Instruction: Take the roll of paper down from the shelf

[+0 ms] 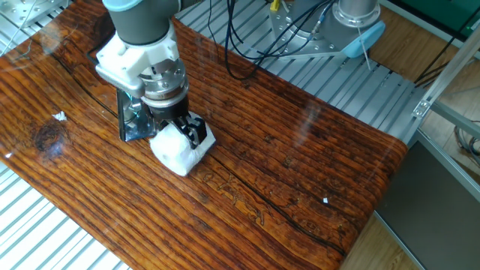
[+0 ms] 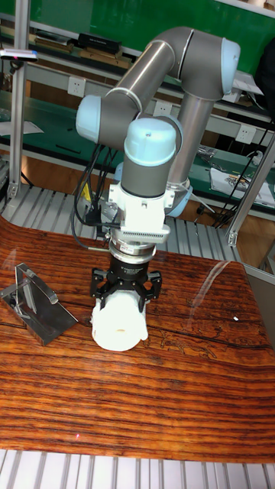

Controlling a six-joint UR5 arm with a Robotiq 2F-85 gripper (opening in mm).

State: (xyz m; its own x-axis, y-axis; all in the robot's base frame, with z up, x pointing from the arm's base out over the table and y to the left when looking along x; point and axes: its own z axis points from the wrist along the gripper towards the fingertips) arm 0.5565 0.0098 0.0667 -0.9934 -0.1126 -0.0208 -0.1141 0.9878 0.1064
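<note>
The roll of paper (image 1: 177, 154) is white and soft, and my gripper (image 1: 184, 139) is shut on it from above, its black fingers (image 1: 198, 129) pressing into both sides. The tall fixed view shows the roll of paper (image 2: 120, 328) with its round core facing the camera, low over the wooden table, under the gripper (image 2: 126, 302). The shelf (image 1: 129, 122), a shiny metal bracket, stands just left of the roll and apart from it. In the tall view the shelf (image 2: 37, 309) sits well to the left with nothing on it.
The wooden table top (image 1: 285, 172) stretches to the right and front. Black cables (image 1: 236, 52) and the arm's metal base plate (image 1: 315, 37) lie behind it. Ribbed aluminium (image 1: 45, 240) borders the table's front left.
</note>
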